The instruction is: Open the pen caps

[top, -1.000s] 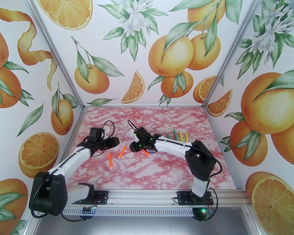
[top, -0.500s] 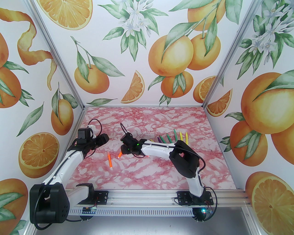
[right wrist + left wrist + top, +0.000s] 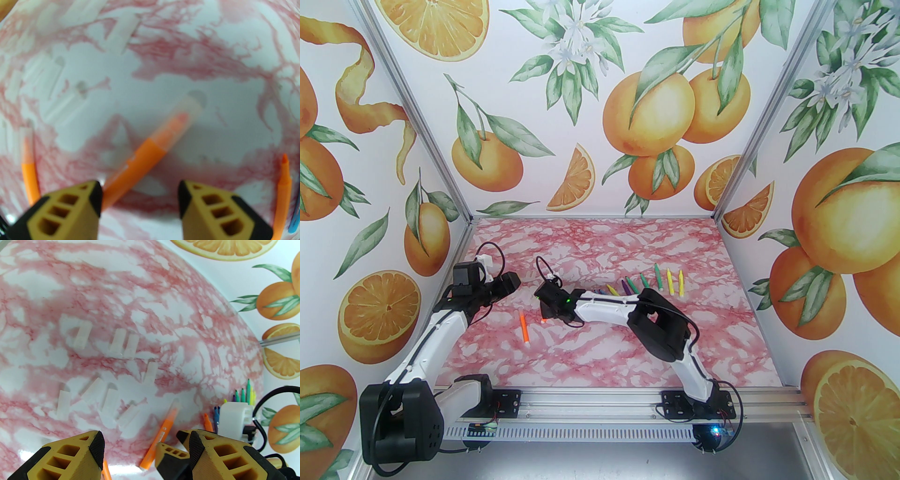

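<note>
Right wrist: right gripper (image 3: 140, 187) spread over orange marker (image 3: 145, 154), its clear cap (image 3: 191, 107) on; left gripper (image 3: 146, 440) spread, empty, near marker; loose caps (image 3: 110, 401) beside it.

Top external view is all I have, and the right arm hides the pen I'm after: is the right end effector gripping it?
Observer: No. The right end effector is open; the orange pen lies on the table just in front of it.
Operator: Cap off yet?
Observer: No, a clear cap covers its tip.
Operator: Any caps already removed?
Observer: Yes, loose clear caps lie on the table ahead of the left end effector.
</note>
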Motion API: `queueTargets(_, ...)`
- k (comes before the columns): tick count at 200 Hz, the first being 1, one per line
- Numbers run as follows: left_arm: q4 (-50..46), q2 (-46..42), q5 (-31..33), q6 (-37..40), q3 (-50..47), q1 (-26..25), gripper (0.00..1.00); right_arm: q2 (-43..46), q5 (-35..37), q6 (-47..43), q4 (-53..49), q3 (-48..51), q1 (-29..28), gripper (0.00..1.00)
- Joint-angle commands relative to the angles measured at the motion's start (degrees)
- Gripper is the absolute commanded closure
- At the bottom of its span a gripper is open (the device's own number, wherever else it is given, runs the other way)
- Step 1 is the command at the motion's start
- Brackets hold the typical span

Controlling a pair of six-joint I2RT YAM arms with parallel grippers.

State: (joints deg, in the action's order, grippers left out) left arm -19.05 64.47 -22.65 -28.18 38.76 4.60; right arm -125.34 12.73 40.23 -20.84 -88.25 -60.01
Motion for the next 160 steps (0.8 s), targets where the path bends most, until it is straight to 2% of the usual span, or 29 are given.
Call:
queueTargets(1, 1.1, -1.0, -1.5, 0.9, -0.3, 0.6, 0.36, -2.3, 2.9, -0.8, -3.3, -2.3, -1.2, 0.44)
queueTargets(29, 1.2, -1.1, -2.1, 1.2, -0.5, 0.7, 0.37, -3.0, 3.0, -2.6, -5.6, -2.7, -1.3, 0.47)
queueTargets(77, 0.8, -1.6, -2.6, 1.6, -0.3, 1.0, 0.36, -0.7, 1.2, -8.5, -11.1, 0.8, -0.5, 0.61)
queueTargets(160, 0.8, -2.0, -3.8, 1.3, -0.2, 1.1, 0.37, 8.9, -7.0, -21.3, -20.0, 9.7, 4.6, 0.69)
